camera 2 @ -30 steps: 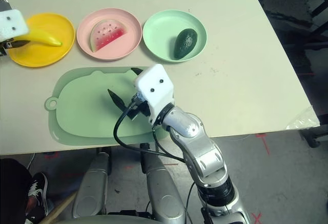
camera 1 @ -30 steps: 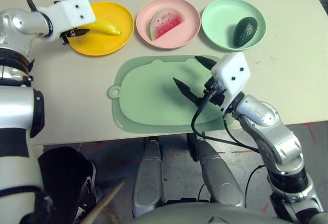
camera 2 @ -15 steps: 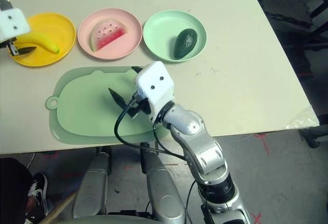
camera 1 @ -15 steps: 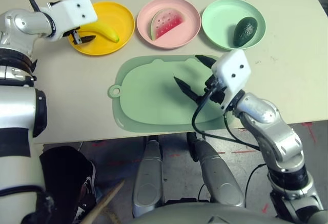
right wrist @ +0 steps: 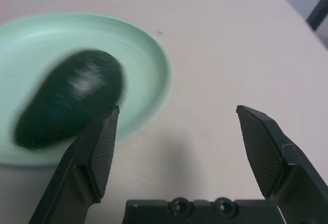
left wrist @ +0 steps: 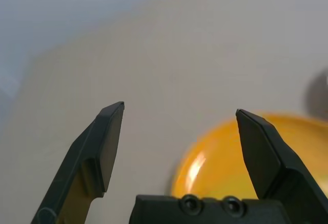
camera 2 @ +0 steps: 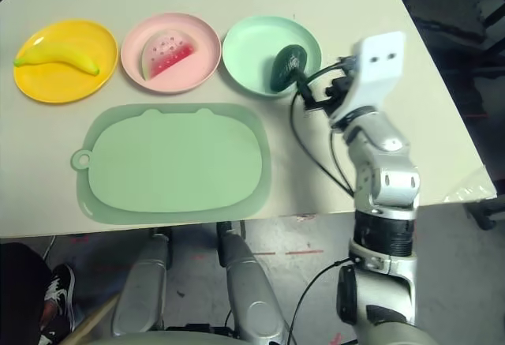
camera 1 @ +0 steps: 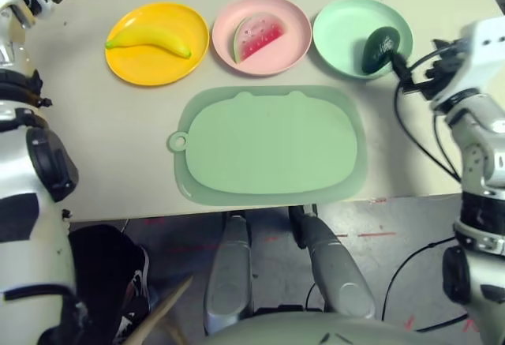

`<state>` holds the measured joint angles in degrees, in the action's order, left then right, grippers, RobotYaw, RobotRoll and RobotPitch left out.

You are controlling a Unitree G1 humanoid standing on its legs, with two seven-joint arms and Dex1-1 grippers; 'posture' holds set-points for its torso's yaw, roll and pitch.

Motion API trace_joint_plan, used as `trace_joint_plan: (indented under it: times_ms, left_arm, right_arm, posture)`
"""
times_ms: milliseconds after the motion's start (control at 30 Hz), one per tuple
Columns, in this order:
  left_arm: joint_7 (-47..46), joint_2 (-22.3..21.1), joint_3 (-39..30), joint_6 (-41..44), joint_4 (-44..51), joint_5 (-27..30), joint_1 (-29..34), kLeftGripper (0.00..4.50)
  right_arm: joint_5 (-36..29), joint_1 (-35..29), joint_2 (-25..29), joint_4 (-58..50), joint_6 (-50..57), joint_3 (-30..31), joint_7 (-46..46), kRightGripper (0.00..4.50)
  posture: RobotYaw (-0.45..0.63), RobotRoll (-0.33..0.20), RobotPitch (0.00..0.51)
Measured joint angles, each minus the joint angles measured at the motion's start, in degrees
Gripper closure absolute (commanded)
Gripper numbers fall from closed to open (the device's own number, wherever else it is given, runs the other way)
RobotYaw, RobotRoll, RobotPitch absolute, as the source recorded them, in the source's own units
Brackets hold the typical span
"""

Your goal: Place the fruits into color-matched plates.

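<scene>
Yellow banana (camera 1: 148,41) lies in my yellow-orange plate (camera 1: 175,67), watermelon wedge (camera 1: 258,35) in the pink plate (camera 1: 293,48), avocado (camera 1: 380,46) in the mint plate (camera 1: 339,35). My left pincer (left wrist: 179,131) and right pincer (right wrist: 177,131) are both spread wide, empty, above the worktop (camera 1: 118,140).

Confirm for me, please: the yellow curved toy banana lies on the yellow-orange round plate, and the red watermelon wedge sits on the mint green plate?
Not quite. The red watermelon wedge sits on the pale pink round plate, as the left eye view shows. The yellow curved toy banana does lie on the yellow-orange round plate.
</scene>
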<state>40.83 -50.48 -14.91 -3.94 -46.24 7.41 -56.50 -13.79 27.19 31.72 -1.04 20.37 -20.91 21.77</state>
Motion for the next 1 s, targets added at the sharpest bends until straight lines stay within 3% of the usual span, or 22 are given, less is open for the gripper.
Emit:
trace_joint_plan:
  times_ms: [100, 267, 467, 633, 833, 1000]
  left_arm:
    - [-2.9, 0.2, -4.4, 8.5, 12.5, 4.0, 11.1, 0.05]
    - [-10.3, 2.7, -12.0, 19.4, 35.2, 10.5, 20.7, 0.05]
    - [-19.6, 11.8, -15.0, 32.0, 55.3, 15.2, 34.7, 0.05]
    - [-24.2, 13.9, -18.0, 35.1, 63.2, 15.5, 42.1, 0.05]
    - [-26.5, 16.8, -21.1, 35.4, 64.8, 15.9, 47.7, 0.05]
    - [-23.2, 16.5, -21.2, 30.1, 64.3, 15.9, 49.8, 0.05]
  right_arm:
    - [-1.7, -3.4, 2.1, 4.7, -5.8, -3.8, 3.9, 0.0]
    - [-4.0, -4.8, 3.4, 15.6, -17.1, -6.2, 10.9, 0.0]
    - [-8.2, -3.1, 6.1, 30.9, -29.1, -8.6, 20.8, 0.0]
    - [-10.0, -0.6, 7.4, 39.9, -33.8, -9.1, 26.7, 0.0]
    - [-10.9, 3.8, 8.6, 48.9, -37.4, -9.3, 30.0, 0.0]
    - [-11.2, 6.4, 9.1, 53.0, -39.3, -9.5, 30.0, 0.0]
  posture:
    - [0.11, 0.0, 0.459]
    - [0.15, 0.0, 0.458]
    - [0.15, 0.0, 0.458]
    - [0.16, 0.0, 0.453]
    - [0.16, 0.0, 0.444]
    - [0.15, 0.0, 0.439]
